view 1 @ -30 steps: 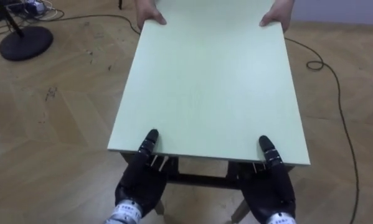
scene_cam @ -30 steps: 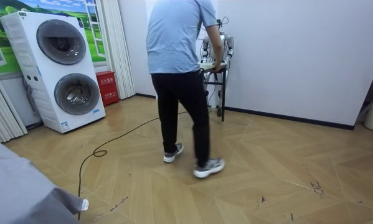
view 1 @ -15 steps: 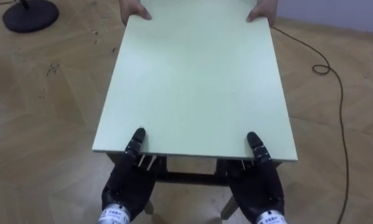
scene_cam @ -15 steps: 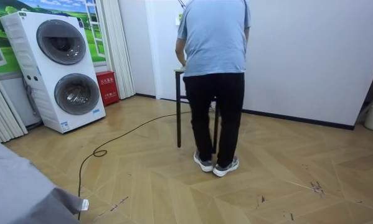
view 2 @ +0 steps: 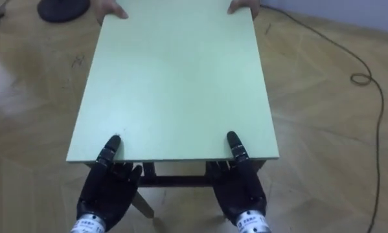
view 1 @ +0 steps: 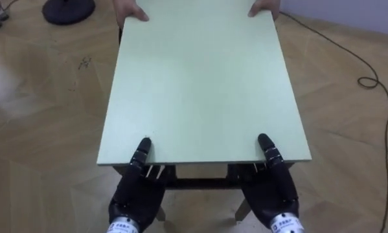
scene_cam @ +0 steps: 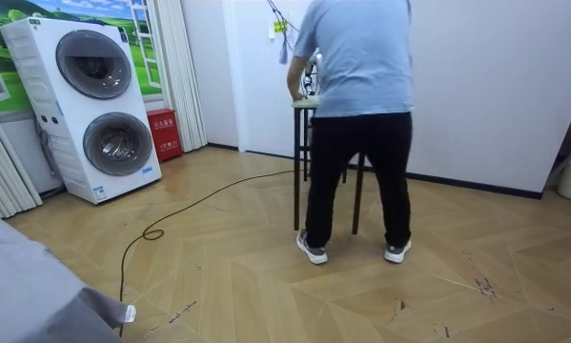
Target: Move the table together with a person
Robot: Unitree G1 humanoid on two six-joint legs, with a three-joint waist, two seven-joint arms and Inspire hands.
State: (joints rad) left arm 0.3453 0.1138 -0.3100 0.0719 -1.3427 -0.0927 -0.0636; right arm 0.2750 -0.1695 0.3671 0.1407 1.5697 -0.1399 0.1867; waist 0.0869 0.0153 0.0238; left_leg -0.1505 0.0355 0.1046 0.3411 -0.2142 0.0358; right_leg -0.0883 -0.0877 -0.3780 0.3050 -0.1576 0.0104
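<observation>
Table (view 1: pixel 200 84) with a pale green top stands lengthwise in the middle of the left eye view, over a wooden floor. The robot's left hand (view 1: pixel 138 188) grips the near edge at the left corner: its thumb lies flat on the top, and the rest of the hand sits below the edge and reaches under it. The right hand (view 1: pixel 271 188) clamps the near right corner the same way, thumb on top and palm beneath. At the far edge a person's two hands (view 1: pixel 130 11) hold the far corners. A round black stand base (view 1: pixel 68 10) sits on the floor past the far left corner. A dark cable (view 1: pixel 368 81) loops across the floor to the right.

The right eye view adds a clearer look beneath the near edge. There the left hand's fingers (view 2: pixel 121 176) curl up against the underside, beside the table's dark frame.

The room view shows what the eye views cannot: the person (scene_cam: pixel 356 105) seen from behind, in a blue shirt and dark trousers, standing with feet apart at the table's end near a white wall. The table's dark legs show beside the person's legs. Two stacked washing machines (scene_cam: pixel 94 105) stand at the room view's left.
</observation>
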